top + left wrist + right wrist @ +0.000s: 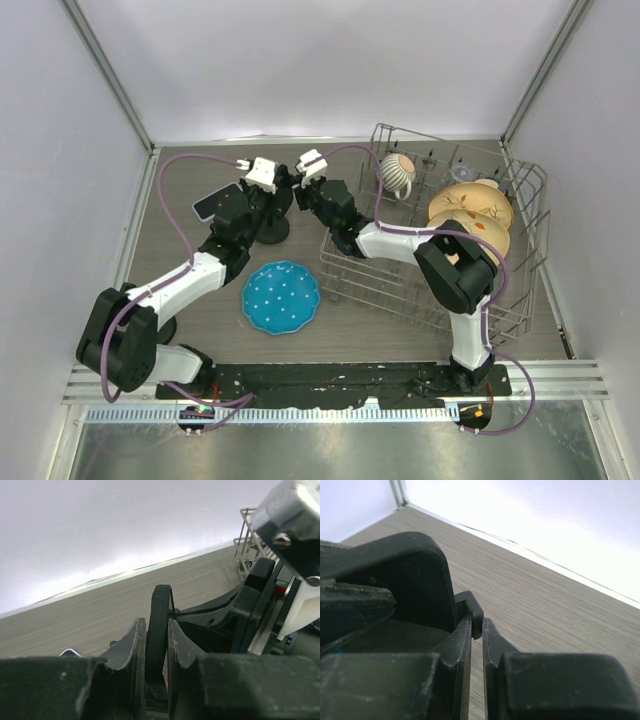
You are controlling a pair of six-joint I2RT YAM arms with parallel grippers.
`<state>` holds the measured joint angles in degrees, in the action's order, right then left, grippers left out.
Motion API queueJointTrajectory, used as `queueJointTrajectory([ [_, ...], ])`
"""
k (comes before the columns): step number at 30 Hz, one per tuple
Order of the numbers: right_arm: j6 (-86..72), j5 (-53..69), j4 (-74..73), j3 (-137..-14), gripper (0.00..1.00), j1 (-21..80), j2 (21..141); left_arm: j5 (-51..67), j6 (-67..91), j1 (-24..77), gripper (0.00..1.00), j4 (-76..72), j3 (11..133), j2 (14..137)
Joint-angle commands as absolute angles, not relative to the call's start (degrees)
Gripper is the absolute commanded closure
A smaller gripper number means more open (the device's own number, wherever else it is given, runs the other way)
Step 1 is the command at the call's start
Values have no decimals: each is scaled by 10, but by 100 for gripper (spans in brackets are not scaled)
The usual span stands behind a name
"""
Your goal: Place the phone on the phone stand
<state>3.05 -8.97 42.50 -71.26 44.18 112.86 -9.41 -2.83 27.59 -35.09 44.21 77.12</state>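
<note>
left wrist: end effector point(156, 645) around phone point(159, 625) stand

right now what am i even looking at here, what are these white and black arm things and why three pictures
Two robot arms are bolted at the table's near edge. The overhead picture shows both; the other two come from cameras on each wrist, looking past that arm's own fingers. On the table lie a blue plate and a wire dish rack holding a mug and plates. Both arms meet at a black phone stand. The left gripper pinches a thin black part of the stand. The right gripper is closed on a black edge, seemingly the stand's.
</note>
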Motion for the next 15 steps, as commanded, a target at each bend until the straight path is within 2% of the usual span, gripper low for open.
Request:
queueJointTrajectory([
  [1, 90, -200, 393, -770, 100, 492, 1071, -220, -119, 242, 100, -377, 436, 817],
  [10, 112, -80, 334, -792, 100, 481, 1085, -164, -132, 229, 100, -361, 433, 828],
  [15, 112, 50, 286, -809, 99, 462, 1083, -149, -131, 215, 100, -347, 435, 831],
])
